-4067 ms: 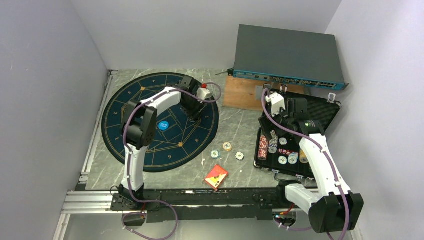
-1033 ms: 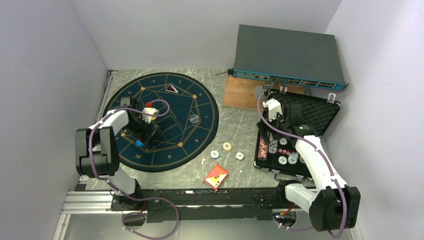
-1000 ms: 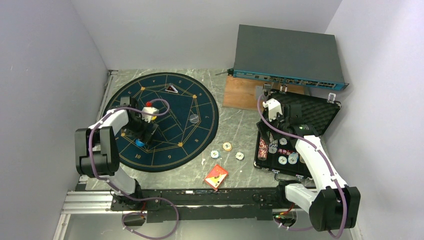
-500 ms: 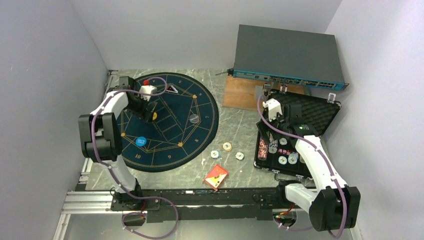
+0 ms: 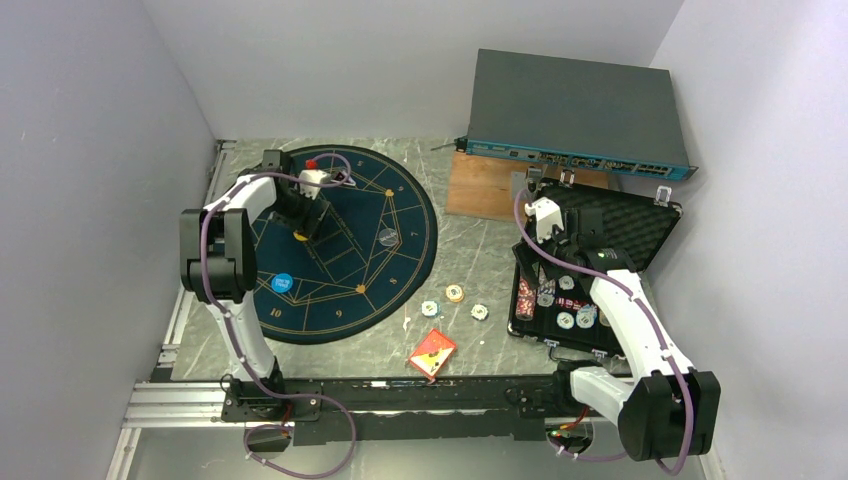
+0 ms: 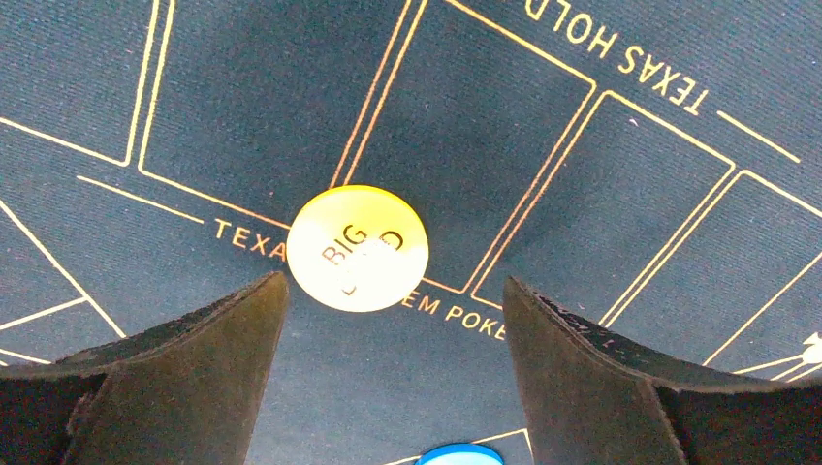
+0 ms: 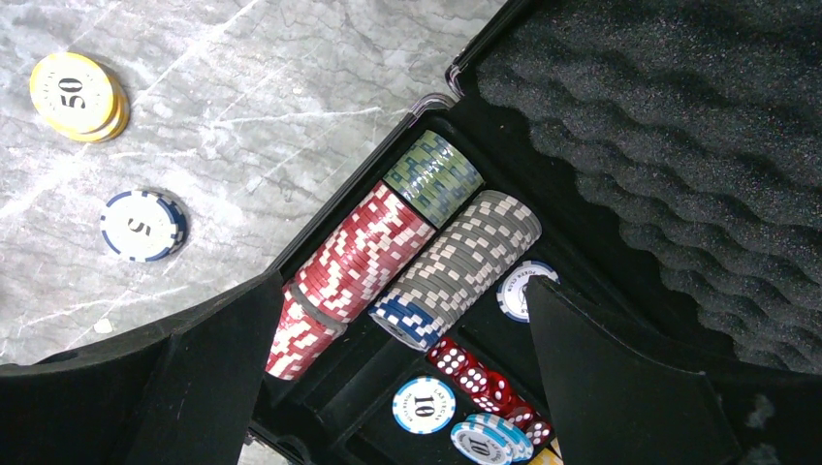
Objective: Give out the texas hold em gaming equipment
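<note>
Over the round navy gold-lined mat the left gripper, wide and empty, is hovering left of centre after leaving the near-left; the right gripper is gaping empty over the black foam-lined case. The large yellow disc is now lying beneath the left gripper, which is closing to take it.

I see a yellow disc marked BIG lying flat on the mat, and a blue disc flat nearer me. Three small chips lie loose on the table, with red-backed cards just nearer. Rows of chips lie on edge in the case. A greyish disc on the mat may be another marker.
</note>
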Controlling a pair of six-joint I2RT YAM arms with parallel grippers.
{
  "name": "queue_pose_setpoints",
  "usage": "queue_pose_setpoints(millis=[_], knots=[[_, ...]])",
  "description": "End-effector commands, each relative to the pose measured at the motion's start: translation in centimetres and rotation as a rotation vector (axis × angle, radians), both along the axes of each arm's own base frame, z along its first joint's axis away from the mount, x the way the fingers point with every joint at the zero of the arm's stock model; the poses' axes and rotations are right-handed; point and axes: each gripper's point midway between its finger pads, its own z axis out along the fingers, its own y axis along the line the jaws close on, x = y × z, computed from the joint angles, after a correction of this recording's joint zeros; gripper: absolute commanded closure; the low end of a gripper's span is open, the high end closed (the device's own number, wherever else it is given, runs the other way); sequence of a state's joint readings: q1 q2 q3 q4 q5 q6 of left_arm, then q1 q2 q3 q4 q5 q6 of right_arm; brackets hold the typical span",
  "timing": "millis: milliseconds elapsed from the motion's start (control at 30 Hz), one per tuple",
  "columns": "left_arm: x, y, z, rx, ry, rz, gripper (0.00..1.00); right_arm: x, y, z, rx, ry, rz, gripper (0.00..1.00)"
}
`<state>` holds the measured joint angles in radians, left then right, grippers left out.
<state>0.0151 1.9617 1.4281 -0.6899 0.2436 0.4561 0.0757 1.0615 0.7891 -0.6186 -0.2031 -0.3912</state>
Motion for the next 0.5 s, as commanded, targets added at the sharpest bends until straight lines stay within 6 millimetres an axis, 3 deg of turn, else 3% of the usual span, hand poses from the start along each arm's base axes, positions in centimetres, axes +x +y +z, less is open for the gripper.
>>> queue_pose_setpoints(millis=[0,167,267,467], knots=[[1.4,0.2,0.1,0.031,-0.024,0.02,0.14,0.5,0.5,0.3,0.021,-0.022,0.006,0.0],[1.4,0.9,-0.8,0.065,-0.009,0.036,0.21,0.5,0.4,0.2,0.017,-0.023,0.006,0.0],[1.0,0.0,-1.3,0.087,-0.004,0.006,0.27,0.5,0.4,0.1,0.015,-0.021,0.005,0.0],[1.3,0.0,-1.4,0.093,0.001,0.014,0.45,0.4,0.4,0.1,0.015,-0.018,0.006,0.0]])
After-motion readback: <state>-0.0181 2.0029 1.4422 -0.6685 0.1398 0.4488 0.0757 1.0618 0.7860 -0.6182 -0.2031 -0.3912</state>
